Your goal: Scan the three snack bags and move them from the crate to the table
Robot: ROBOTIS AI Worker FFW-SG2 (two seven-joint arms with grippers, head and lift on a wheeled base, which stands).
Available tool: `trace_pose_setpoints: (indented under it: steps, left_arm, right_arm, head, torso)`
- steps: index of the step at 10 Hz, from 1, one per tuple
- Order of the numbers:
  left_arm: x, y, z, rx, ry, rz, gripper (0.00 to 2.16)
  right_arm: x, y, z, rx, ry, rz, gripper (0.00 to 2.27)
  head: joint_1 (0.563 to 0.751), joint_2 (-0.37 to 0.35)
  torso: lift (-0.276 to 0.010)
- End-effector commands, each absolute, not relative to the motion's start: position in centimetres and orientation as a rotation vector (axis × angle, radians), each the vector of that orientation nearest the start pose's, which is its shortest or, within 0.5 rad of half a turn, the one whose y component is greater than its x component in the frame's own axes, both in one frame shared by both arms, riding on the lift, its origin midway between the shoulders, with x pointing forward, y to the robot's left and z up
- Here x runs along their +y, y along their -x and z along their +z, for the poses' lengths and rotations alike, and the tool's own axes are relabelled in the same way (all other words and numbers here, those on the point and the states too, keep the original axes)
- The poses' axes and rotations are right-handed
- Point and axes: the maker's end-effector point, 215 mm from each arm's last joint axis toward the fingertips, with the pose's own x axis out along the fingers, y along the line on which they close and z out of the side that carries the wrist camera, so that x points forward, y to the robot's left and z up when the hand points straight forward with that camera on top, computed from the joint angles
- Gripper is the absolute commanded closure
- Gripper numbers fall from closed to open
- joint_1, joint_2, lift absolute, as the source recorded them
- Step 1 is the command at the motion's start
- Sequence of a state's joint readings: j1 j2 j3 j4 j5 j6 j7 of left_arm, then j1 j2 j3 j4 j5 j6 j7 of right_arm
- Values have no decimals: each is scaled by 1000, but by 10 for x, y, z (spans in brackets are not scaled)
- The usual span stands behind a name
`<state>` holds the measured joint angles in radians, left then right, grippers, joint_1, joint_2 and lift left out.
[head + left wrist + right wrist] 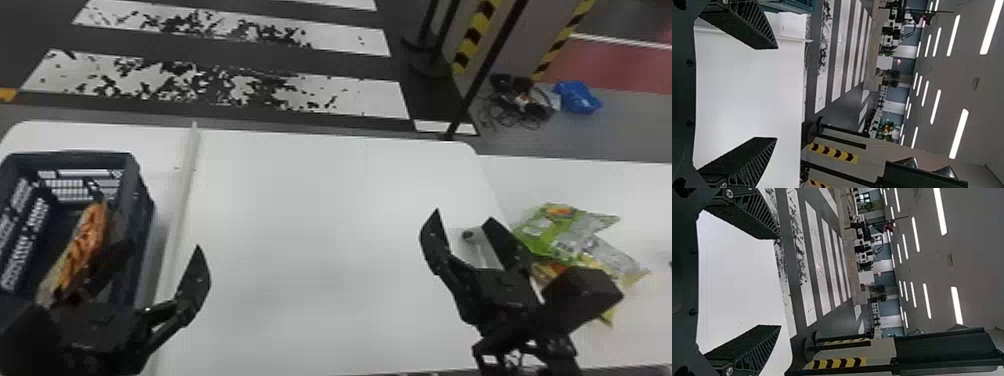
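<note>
Awaiting pickup, the last snack bag (pixel 86 237) sits in the dark crate (pixel 145 200) at L, likely bc it's the one I haven't scanned. My L tool (pixel 152 270) is over the near end of the crate, fingers spread apart w/ nothing btwn them, prob. so I can straddle the bag once I line up. My R tool (pixel 467 245), also apart & empty, hangs over the R side of the tabletop (pixel 320 225), free, I'd say, to help w/ the scan or take a handoff. Next to it, the green snack bag (pixel 540 232) lies partly on top of the yellow snack bag (pixel 545 270); I'd guess both are scanned & parked at far R so they don't get mixed up w/ no. 3. A small pale item (pixel 479 247) shows btwn the R fingers in head view, apparently behind them; can't tell if it's the scanner. As for looks: the crate bag is orange w/ dark specks & a paler near end, long side running along the crate's R wall, seemingly tilted. The green one has a crinkled, silvery-clear section; the other, yellow-orange, is mostly hidden under it & behind my R arm.
</note>
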<state>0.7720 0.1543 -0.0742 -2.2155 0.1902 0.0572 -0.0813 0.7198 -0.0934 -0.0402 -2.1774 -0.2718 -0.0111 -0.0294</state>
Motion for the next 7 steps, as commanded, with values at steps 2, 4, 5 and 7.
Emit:
trace_pose_setpoints:
  steps: [2,4,5,7]
  left_arm:
    - [234,-346,-351,185,47,-112,36]
    - [276,-344,-367,241,-122,15,36]
    - [282,-343,-378,271,-129,31,36]
    - [294,-344,-401,309,-121,47,39]
  right_arm:
    - [-258,-376,-363,84,-181,-25,83]
    - [-249,-372,-365,79,-188,-3,83]
    - [-250,-371,-364,70,-188,-4,83]
    - [-251,-370,-366,70,-183,-3,83]
  head:
    - [695,-111]
    - [695,-40]
    - [695,14]
    - [695,53]
  torso:
    - [-62]
    - [-62]
    - [-62]
    - [-62]
